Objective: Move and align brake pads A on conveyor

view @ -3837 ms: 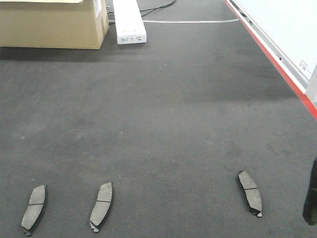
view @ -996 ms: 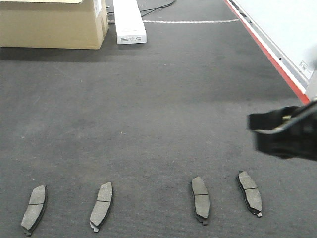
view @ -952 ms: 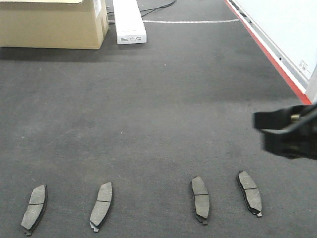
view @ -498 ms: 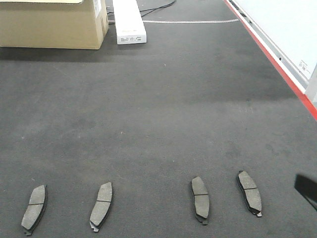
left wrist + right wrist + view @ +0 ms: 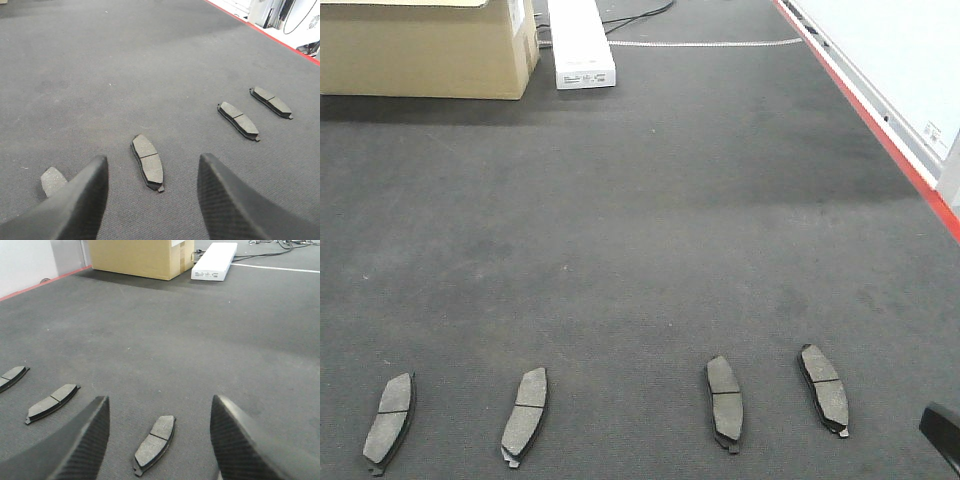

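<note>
Lying grooved-face-up on the felt-like conveyor point(image 5: 650, 250), curved brake pads point(image 5: 725, 402) sit beyond both released tools.

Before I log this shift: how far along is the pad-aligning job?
All four grey-brown grooved brake pads lie in one row on the dark charcoal felt conveyor belt, so placing looks done. Nothing is in hand: both wrist views show open, empty jaws. Left: evening the spacing and their slightly different angles.

Cardboard box point(image 5: 425, 48) at far left; long white carton point(image 5: 580, 42) just beside it; black cables point(image 5: 640, 15) behind.
</note>
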Controlling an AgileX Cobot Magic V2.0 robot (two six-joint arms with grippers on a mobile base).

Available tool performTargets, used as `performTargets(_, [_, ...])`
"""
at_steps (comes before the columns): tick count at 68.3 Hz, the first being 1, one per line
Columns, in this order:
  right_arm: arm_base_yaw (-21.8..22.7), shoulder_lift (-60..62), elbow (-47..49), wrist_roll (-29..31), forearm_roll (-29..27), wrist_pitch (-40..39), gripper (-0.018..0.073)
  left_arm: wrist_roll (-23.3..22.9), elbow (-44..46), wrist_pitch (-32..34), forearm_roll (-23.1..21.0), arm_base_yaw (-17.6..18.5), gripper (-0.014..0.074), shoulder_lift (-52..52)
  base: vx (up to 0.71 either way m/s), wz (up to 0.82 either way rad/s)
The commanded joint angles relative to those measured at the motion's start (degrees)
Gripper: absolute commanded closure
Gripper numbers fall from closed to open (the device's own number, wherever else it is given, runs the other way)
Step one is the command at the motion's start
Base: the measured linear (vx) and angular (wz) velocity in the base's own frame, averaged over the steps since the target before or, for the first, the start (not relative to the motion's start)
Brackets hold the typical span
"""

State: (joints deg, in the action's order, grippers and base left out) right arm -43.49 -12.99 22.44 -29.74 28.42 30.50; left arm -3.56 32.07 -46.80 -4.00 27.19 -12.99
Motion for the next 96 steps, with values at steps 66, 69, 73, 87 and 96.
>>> performTargets(66, [0.0, -0.6, 1.4, 0.4, 1.7, 2.1, 0.0571, 0.0, 1.3, 3.7, -0.6, 0.2, 0.0602, -0.9, 0.0, 0.0])
performTargets(69, [0.0, -0.6, 1.4, 0.4, 1.7, 2.1, 0.0571, 0.0, 1.3, 3.7, -0.6, 0.2, 0.0602, -0.9, 0.0, 0.0])
performTargets(73, [0.0, -0.6, 1.4, 0.4, 1.7, 2.1, 0.0571, 0.0, 1.1, 3.7, -0.5, 0.1, 0.0602, -0.9, 0.0, 0.0])
performTargets(87, [0.0, -0.6, 1.4, 0.4, 1.7, 2.1, 0.0571, 7.2, -2.7, 17.8, 2.4, -8.9, 0.0602, 1.1, 0.0, 0.0])
performTargets(96, [0.0, -0.6, 1.4, 0.4, 1.7, 2.1, 0.0571, 7.6, -12.5, 30.7, 2.4, -18.4, 0.0602, 6.0, 0.0, 0.0])
